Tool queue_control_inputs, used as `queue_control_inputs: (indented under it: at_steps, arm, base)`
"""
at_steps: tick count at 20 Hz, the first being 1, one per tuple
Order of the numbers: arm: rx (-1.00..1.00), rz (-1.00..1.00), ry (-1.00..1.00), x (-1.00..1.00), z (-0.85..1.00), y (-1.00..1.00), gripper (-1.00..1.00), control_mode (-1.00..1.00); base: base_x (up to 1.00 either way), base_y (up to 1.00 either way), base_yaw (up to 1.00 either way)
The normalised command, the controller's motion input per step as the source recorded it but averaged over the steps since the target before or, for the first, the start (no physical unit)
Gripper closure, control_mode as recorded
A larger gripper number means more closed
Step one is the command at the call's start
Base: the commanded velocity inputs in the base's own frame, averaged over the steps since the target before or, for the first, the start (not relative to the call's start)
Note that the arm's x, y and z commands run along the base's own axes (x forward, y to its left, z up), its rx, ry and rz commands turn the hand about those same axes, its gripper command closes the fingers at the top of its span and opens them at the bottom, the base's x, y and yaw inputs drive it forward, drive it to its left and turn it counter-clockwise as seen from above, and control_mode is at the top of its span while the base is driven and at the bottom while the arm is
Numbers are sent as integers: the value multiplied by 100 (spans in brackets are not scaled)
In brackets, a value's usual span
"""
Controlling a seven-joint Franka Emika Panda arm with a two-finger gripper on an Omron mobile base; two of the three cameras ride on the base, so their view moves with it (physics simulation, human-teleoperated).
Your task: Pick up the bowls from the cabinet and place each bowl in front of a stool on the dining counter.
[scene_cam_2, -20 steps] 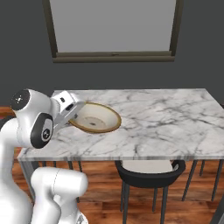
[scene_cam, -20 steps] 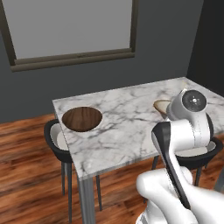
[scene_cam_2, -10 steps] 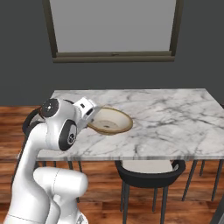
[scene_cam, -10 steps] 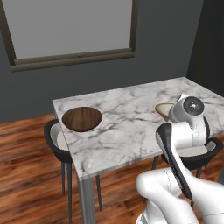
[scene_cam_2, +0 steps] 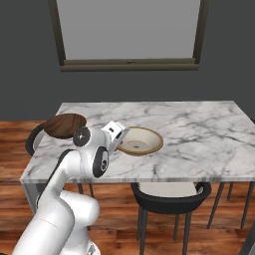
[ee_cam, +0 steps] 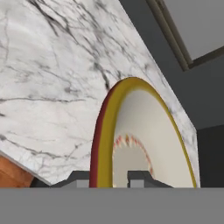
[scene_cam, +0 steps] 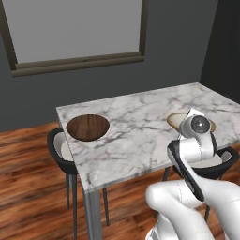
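Observation:
The cream-tan bowl (scene_cam_2: 143,141) hangs tilted, low over the dining counter (scene_cam_2: 199,130), roughly at its middle and near the front edge. My gripper (scene_cam_2: 119,134) is shut on its left rim. In the hand view the gripper (ee_cam: 109,178) pinches the brownish rim of that bowl (ee_cam: 140,127), one finger on each side. From the left base view the cream bowl (scene_cam: 179,120) peeks out behind my wrist. I cannot tell whether it touches the marble. The dark wood bowl (scene_cam: 88,127) rests at the counter's left end (scene_cam: 140,131), in front of a stool (scene_cam: 60,149).
A black stool with a pale seat (scene_cam_2: 169,191) stands under the counter's front edge, just below the held bowl. Another stool (scene_cam_2: 35,142) sits at the left end by the wood bowl (scene_cam_2: 64,125). A framed window (scene_cam_2: 129,32) hangs on the dark wall behind.
My arm has swung to the right along the counter and come lower, carrying the cream bowl with it. The wood bowl and the counter have stayed put.

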Motion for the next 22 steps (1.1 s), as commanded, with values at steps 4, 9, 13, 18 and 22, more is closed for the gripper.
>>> queue_control_inputs:
  at_steps: [4,9,13,18,22]
  arm:
    - [3,0,9,17,0,-16,100,-100]
    - [0,0,0,0,0,-1,100,-100]
    - [0,0,0,29,-13,-15,100,-100]
    - [0,0,0,53,-33,-25,100,-100]
    - [0,0,0,47,-27,-30,100,-100]
  base:
    - [0,0,0]
    - [0,0,0]
    - [0,0,0]
    - [0,0,0]
    - [0,0,0]
